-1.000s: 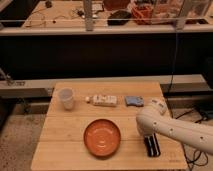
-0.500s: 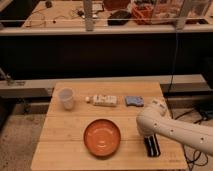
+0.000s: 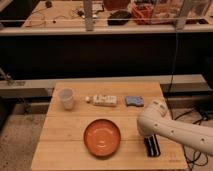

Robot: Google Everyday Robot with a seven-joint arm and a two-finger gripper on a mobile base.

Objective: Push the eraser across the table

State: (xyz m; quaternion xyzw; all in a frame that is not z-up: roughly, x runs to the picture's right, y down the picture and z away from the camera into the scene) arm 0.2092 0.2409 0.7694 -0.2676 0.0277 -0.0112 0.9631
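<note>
Across the bench, shows no change from half a second back, with eraser near front-right edge, tool just above it, spread or pressed untellable, meaning no push begun yet.

Black eraser with pale stripes, right by the gripper of the white arm; orange plate, blue-grey pad, white bottle, light planked wooden table.
</note>
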